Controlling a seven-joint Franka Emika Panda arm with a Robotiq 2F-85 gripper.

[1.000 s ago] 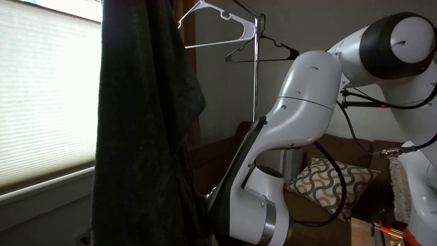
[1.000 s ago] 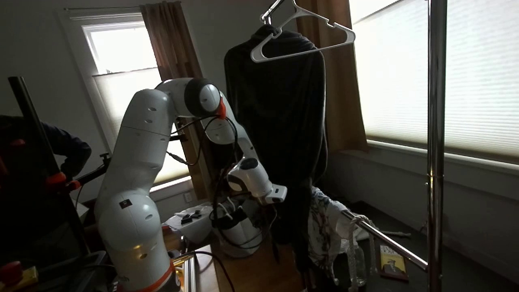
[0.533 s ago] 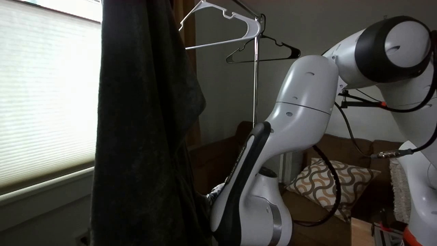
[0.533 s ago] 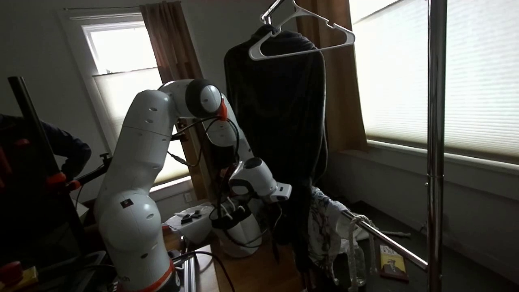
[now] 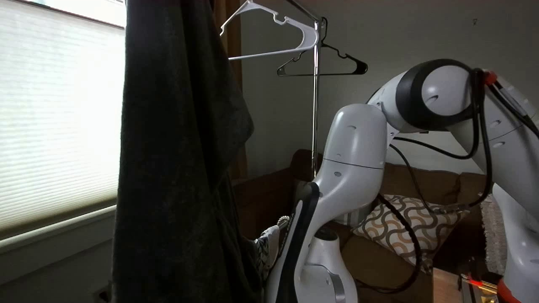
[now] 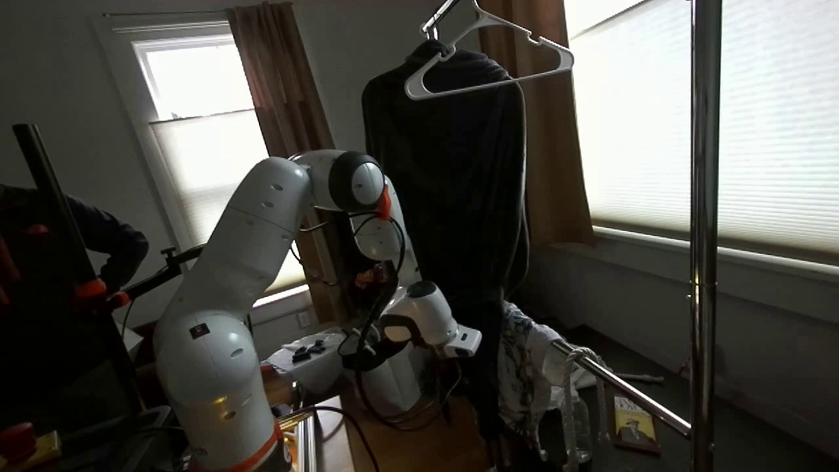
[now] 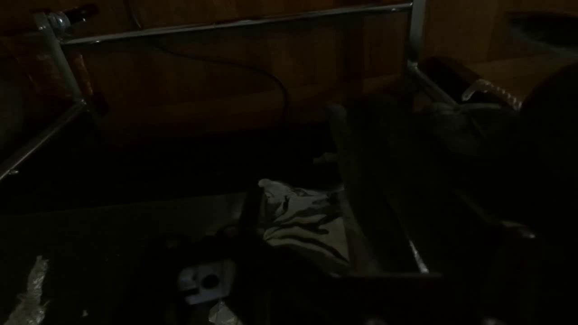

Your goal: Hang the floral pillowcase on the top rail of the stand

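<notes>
The floral pillowcase (image 6: 518,370) hangs over the lower rail (image 6: 632,388) of the metal stand, partly behind a dark garment. A small part of it shows beside the arm in an exterior view (image 5: 264,248). Its patterned cloth (image 7: 307,221) is in the middle of the dark wrist view. The top rail (image 6: 447,12) is high above it; it also shows in an exterior view (image 5: 301,9). My gripper (image 6: 446,400) points down, low beside the dark garment. Its fingers are lost in shadow near the pillowcase; I cannot tell whether they touch it.
The dark garment (image 6: 452,177) hangs long from the top rail near the arm. A white hanger (image 6: 495,88) and a black hanger (image 5: 362,68) hang up there too. A chrome post (image 6: 704,249) stands at one end. A rope (image 6: 570,387) is looped over the lower rail.
The arm has lowered and reached further out toward the dark garment. More of the pillowcase and the rope shows beside the arm. The hangers sway slightly; the pillowcase looks unmoved.
</notes>
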